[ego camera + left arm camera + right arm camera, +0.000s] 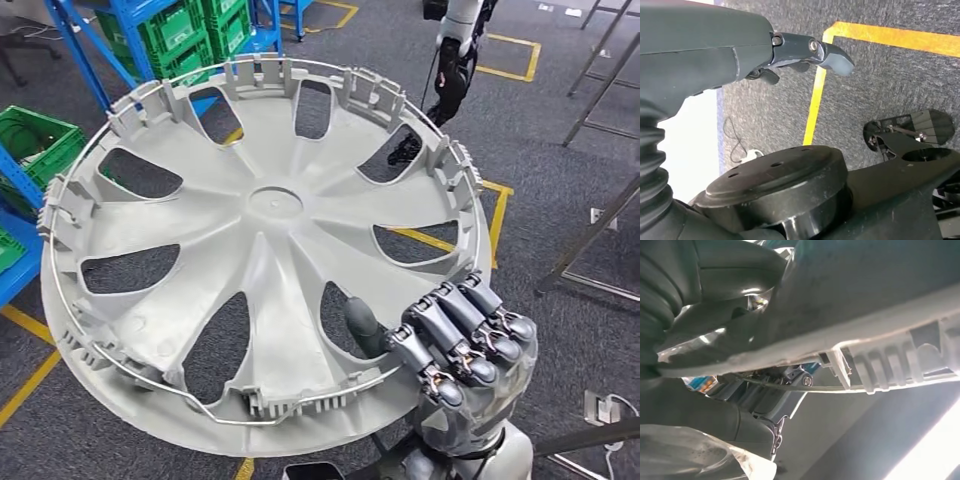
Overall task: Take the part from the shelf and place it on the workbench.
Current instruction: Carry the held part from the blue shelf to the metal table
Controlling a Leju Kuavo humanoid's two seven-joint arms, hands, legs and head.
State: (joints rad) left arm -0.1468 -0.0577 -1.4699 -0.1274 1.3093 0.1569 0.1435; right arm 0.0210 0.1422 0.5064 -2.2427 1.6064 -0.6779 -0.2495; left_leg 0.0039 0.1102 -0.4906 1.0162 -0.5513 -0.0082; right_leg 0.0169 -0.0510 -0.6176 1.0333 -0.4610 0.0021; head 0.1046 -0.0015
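The part is a big grey plastic wheel cover (pixel 264 240) with spoke cutouts and a wire ring round its rim, its inner side facing me and spanning most of the head view. My right hand (pixel 460 350) grips its lower right rim, the thumb poking up through a cutout and the fingers curled over the edge. In the right wrist view the cover's ribbed rim (pixel 881 355) runs close across the picture, with the right hand (pixel 715 405) around it. My left hand (pixel 806 52) hangs over the floor with fingers stretched out, holding nothing.
Blue shelving with green crates (pixel 181 35) stands at the upper left, and another green crate (pixel 34 140) sits on a shelf at the left. Yellow floor lines (pixel 498 215) cross the grey carpet. Another robot (pixel 456 50) stands far back; metal frame legs (pixel 596 230) are at the right.
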